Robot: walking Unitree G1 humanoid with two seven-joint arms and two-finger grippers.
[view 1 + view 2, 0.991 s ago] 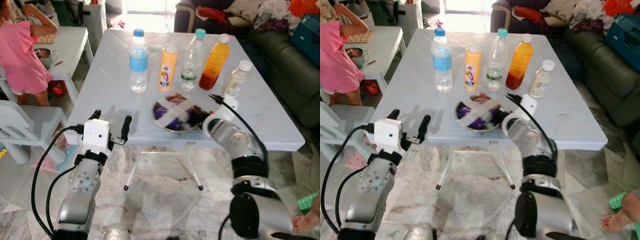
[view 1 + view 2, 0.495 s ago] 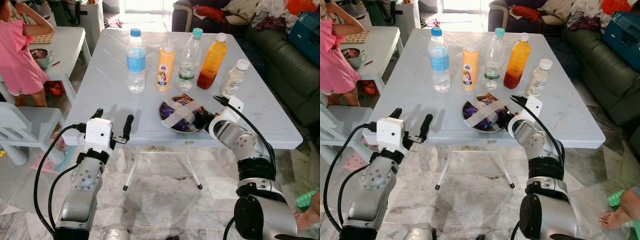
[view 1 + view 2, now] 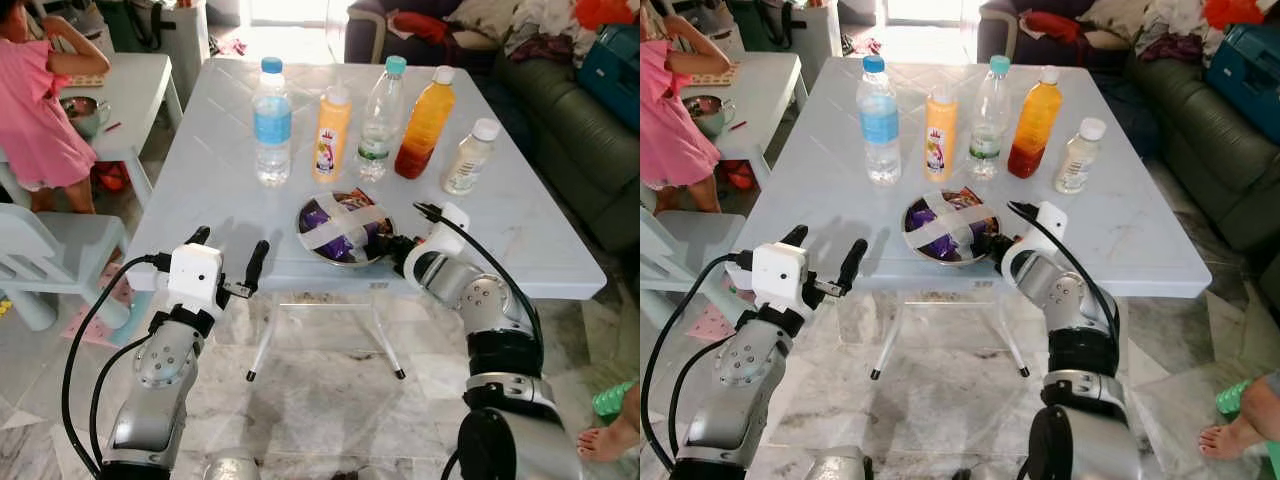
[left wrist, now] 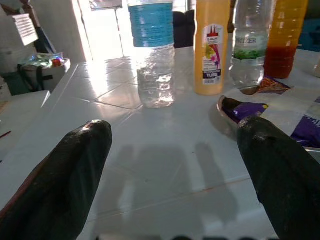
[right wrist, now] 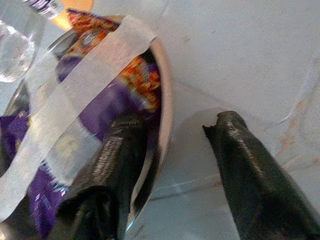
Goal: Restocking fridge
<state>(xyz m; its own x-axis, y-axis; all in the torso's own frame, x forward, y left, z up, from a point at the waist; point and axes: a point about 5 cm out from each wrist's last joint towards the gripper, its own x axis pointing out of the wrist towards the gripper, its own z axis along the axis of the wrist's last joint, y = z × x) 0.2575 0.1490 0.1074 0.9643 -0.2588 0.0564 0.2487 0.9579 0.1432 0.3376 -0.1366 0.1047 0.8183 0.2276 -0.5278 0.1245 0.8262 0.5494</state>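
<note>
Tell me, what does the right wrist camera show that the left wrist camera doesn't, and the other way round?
Right wrist view: the right gripper open astride the bowl's rim, one finger among the snack packets, and crossed tape over the top. Left wrist view: the open left gripper over bare table, with a row of bottles behind. Both: the bowl with purple packets and the white table.

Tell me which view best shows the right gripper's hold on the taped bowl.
The right wrist view: the right gripper straddles the bowl rim, fingers open. Both eye views show them small at the table edge; the left wrist view catches just the bowl's side.
</note>
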